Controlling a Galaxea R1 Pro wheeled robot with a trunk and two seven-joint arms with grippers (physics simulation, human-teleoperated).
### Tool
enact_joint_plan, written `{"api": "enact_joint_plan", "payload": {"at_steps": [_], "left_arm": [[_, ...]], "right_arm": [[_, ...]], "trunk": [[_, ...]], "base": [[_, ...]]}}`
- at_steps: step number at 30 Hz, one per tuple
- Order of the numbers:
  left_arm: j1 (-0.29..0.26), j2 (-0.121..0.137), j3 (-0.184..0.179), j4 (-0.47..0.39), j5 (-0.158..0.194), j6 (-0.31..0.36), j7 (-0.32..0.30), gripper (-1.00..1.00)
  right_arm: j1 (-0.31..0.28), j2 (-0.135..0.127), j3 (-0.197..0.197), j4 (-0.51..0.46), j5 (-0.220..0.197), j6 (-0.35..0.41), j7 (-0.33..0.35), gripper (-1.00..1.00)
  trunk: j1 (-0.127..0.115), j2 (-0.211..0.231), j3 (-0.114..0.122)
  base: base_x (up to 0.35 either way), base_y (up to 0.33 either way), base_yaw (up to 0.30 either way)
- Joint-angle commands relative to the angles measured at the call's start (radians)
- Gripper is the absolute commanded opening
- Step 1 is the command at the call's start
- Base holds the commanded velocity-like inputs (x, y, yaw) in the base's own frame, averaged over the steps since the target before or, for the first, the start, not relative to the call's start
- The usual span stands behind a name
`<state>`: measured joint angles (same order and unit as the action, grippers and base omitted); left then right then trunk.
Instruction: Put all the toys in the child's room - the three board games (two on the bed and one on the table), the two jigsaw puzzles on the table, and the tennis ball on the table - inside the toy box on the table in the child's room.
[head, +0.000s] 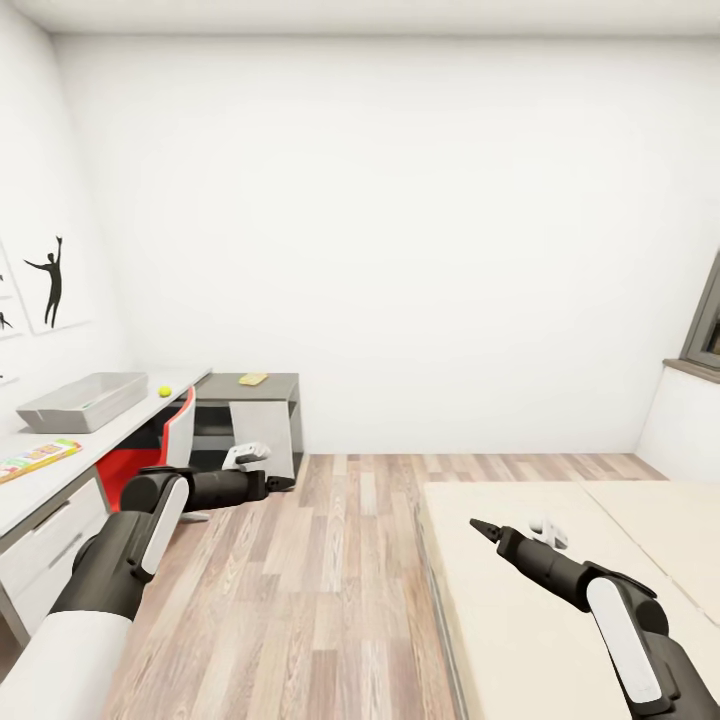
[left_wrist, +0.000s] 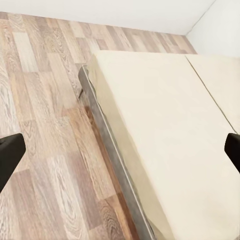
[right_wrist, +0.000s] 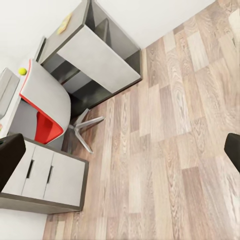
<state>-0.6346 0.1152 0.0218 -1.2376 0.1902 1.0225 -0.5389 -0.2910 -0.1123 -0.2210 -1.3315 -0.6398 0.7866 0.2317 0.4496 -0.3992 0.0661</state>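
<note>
The table (head: 60, 470) runs along the left edge of the frame, against the left wall. On it, the toy box (head: 82, 401) sits toward the far end, with the tennis ball (head: 165, 391) just beyond it and a jigsaw puzzle (head: 38, 458) nearer, at the lower left. A chair (head: 160, 440) is tucked beside the table. Behind that, against the back wall, stands a lower desk (head: 255, 400). The bed (head: 560, 580) fills the lower right, with open floor (head: 320, 580) between it and the table.

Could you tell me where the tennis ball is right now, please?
In the head view, the tennis ball sits on the pale table at the left, just right of the grey toy box and behind the red chair.
</note>
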Motion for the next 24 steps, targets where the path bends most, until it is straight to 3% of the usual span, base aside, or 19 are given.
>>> {"api": "enact_joint_plan", "payload": {"at_steps": [1, 24], "left_arm": [[0.0, 0.0, 0.001, 0.0, 0.003, 0.007, -0.001, 1.0], [0.0, 0.0, 0.001, 0.0, 0.003, 0.007, -0.001, 1.0]], "right_arm": [[0.0, 0.0, -0.002, 0.0, 0.004, 0.005, 0.006, 1.0], [0.0, 0.0, -0.002, 0.0, 0.004, 0.005, 0.006, 1.0]], "trunk": [[0.0, -0.001, 0.0], [0.0, -0.001, 0.0]], "base": [[0.0, -0.114, 0.0], [0.0, -0.141, 0.0]]}}
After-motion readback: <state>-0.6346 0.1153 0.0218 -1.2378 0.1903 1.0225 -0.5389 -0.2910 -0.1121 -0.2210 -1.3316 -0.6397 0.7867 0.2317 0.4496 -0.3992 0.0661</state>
